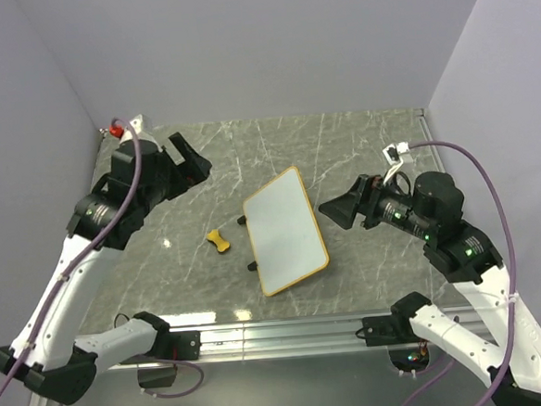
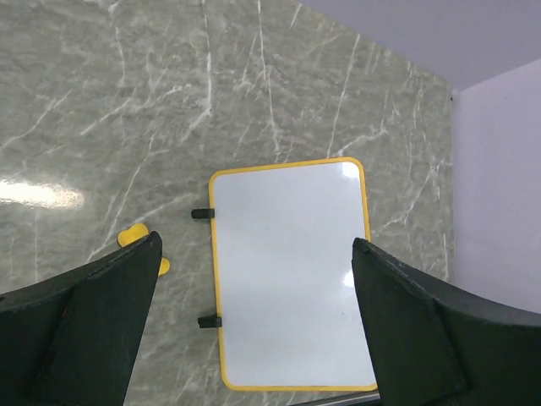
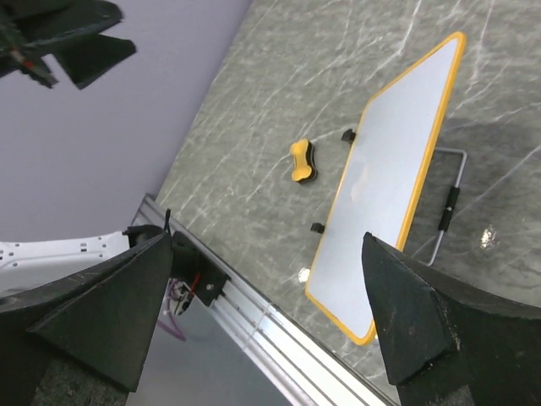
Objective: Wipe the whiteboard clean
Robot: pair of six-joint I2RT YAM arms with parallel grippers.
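The whiteboard (image 1: 286, 231) stands tilted on its feet in the middle of the marble table; its white face shows no marks. It also shows in the left wrist view (image 2: 289, 271) and the right wrist view (image 3: 393, 178). The small yellow bone-shaped eraser (image 1: 219, 241) lies on the table left of the board, apart from it, and shows in the left wrist view (image 2: 135, 239) and the right wrist view (image 3: 302, 161). My left gripper (image 1: 187, 162) is open and empty, raised at the back left. My right gripper (image 1: 337, 209) is open and empty, just right of the board.
A metal wire stand (image 3: 450, 199) props the board from behind. An aluminium rail (image 1: 280, 337) runs along the table's near edge. Lavender-grey walls close in the left, back and right. A small red object (image 1: 115, 131) sits at the back left corner.
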